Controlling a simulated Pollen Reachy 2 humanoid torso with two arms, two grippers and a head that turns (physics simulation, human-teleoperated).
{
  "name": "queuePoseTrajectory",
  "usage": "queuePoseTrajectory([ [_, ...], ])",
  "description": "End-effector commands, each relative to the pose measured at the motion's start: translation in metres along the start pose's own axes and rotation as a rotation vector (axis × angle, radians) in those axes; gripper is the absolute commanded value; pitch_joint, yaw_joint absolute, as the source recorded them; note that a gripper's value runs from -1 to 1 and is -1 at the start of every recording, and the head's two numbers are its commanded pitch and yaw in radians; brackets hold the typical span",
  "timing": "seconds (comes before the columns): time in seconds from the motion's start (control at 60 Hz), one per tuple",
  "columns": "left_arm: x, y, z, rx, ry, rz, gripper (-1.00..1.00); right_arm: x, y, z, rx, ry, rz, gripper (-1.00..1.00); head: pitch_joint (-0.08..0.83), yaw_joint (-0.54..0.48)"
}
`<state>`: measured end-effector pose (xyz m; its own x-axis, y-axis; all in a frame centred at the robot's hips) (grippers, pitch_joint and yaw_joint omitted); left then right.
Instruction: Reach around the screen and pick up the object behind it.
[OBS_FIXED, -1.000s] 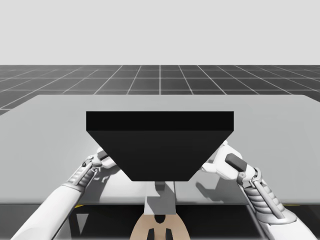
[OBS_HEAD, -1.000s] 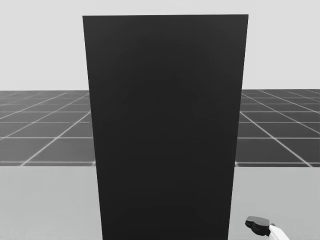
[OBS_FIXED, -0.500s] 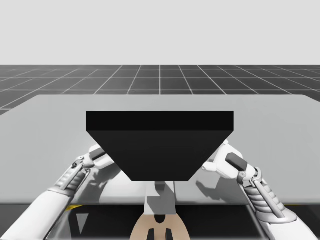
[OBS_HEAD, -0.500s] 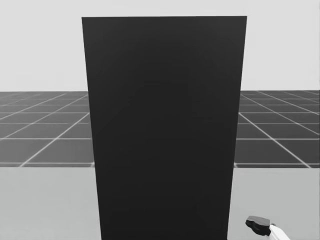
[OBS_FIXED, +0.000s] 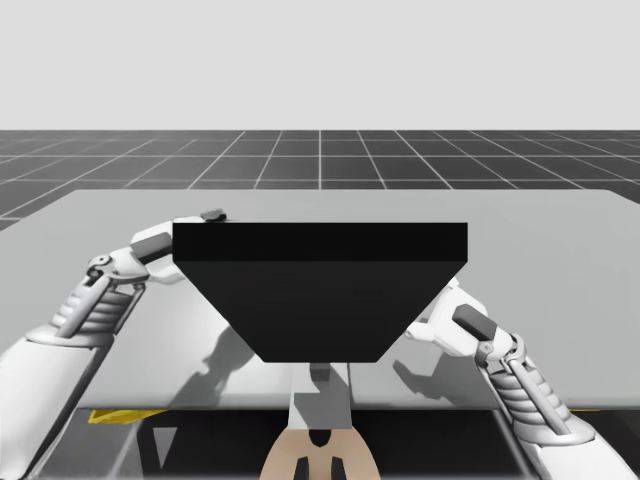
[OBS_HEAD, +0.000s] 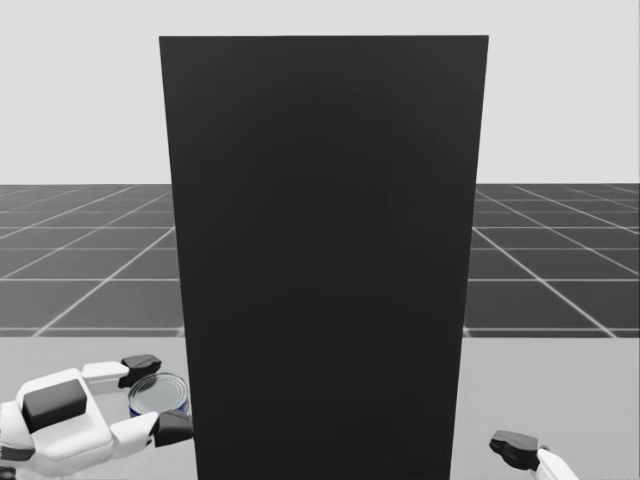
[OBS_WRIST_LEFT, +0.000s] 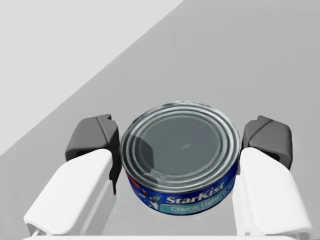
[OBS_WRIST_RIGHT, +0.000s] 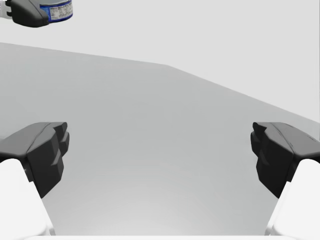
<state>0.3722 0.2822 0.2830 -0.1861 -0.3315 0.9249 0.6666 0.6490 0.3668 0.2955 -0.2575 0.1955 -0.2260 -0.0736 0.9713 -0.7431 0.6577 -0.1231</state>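
- my left gripper (OBS_WRIST_LEFT: 181, 137) reaches round the black screen's (OBS_HEAD: 320, 260) left edge because the low round blue can (OBS_WRIST_LEFT: 181, 155) is behind it
- it is clenched on the can, a pad on each side
- the can looks lifted off the table (OBS_FIXED: 560, 240)
- my right gripper (OBS_WRIST_RIGHT: 160, 150) rests released, spare

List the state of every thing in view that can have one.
black screen: standing upright on the table
blue can: lid up, gripped from two sides
left gripper: jaws shut on the blue can
right gripper: jaws wide open, holding nothing
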Motion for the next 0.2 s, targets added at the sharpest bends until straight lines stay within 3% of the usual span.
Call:
queuePoseTrajectory([
  [0.017, 0.057, 0.024, -0.004, 0.033, -0.093, -0.078, 1.00, 0.000, 0.000, 0.000, -0.003, -0.002, 0.001, -1.00, 0.096, 0.01],
  [0.2, 0.098, 0.028, -0.004, 0.050, -0.144, -0.144, 1.00, 0.001, -0.001, -0.001, -0.018, -0.007, 0.005, -1.00, 0.096, 0.01],
])
